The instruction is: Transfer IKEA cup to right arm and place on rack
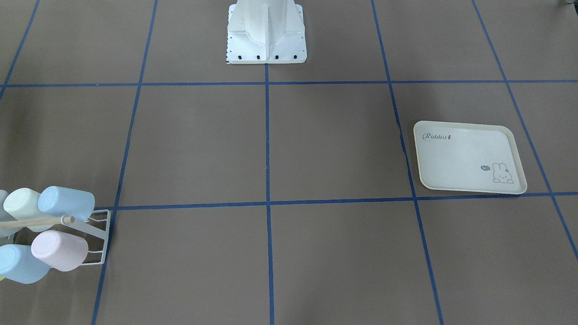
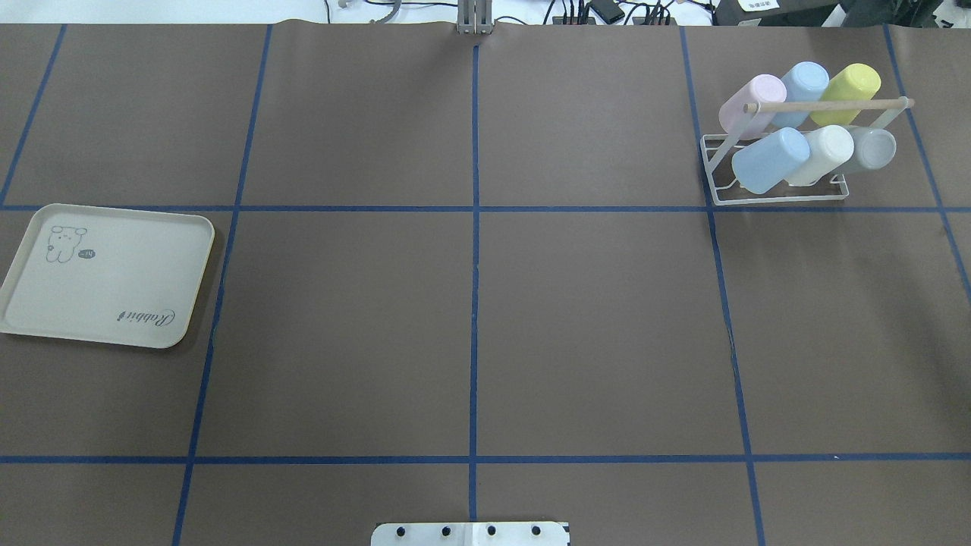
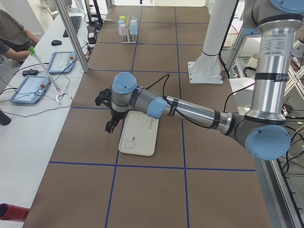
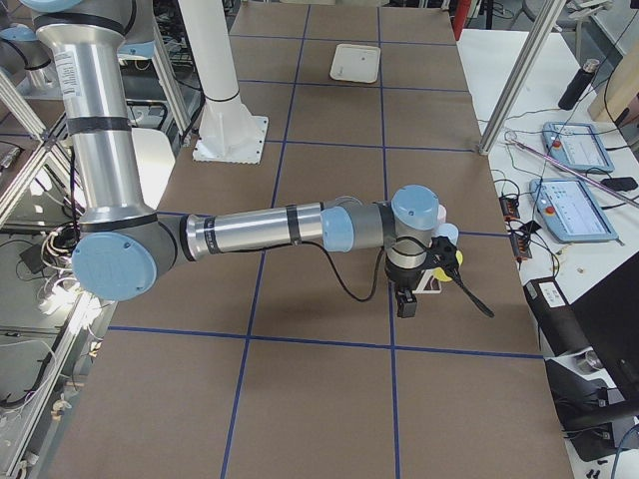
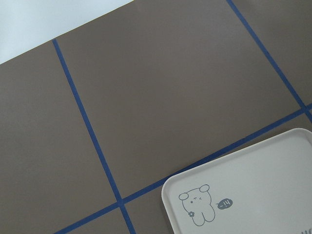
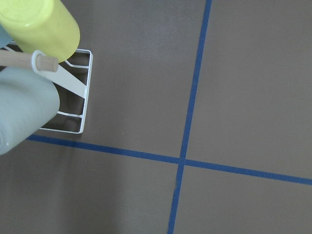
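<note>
6 cups (image 2: 770,159) on 1 rack (image 2: 781,199), 1 tray (image 2: 106,303), 2 arms out over the worktop (image 2: 592,326).

All 6 cups sit tilted on the rack, at the worktop's far corner on the robot's right, in 2 rows of 3 either side of 1 wooden rod (image 2: 831,105). Far row: pink cup (image 2: 762,91), far blue cup (image 2: 806,78), yellow cup (image 2: 850,85). Near row: near blue cup (image 2: 758,165), white cup (image 2: 823,152), grey cup (image 2: 871,148). The tray, w/ rabbit drawing, lies flat at the robot's left edge, well apart from the rack. The left end effector (image 3: 110,126) hangs above the worktop just beside a tray corner. The right end effector (image 4: 406,302) hangs just beside the rack's yellow/grey end. Both show in side cams only, so wide or narrow cannot be told for either.
</note>
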Motion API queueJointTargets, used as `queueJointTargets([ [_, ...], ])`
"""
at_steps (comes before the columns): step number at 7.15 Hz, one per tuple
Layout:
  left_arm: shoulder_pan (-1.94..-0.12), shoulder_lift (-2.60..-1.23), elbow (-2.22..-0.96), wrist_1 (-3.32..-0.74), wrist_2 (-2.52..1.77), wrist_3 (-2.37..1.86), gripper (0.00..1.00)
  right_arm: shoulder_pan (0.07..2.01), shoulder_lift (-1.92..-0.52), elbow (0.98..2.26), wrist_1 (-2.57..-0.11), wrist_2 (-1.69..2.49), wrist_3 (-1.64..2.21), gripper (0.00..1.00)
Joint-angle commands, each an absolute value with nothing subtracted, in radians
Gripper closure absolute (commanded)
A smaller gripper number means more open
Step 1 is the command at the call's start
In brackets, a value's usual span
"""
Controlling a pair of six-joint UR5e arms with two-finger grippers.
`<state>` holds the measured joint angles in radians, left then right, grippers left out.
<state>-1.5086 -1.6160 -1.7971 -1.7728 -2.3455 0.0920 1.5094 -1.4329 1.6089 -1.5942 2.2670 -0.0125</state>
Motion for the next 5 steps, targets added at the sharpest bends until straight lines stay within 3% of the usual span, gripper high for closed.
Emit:
queueJointTargets([
  [1,-1.509,-1.62,-1.802,-1.775,-2.35,0.092,0.01,1.509,-1.434,1.609,-1.594,2.275,-0.012,0.0],
  [5,-1.508,-1.632,-1.865,-1.775,-2.35,0.092,0.01,1.509,-1.436,1.621,-1.592,2.302,-0.017,0.0],
])
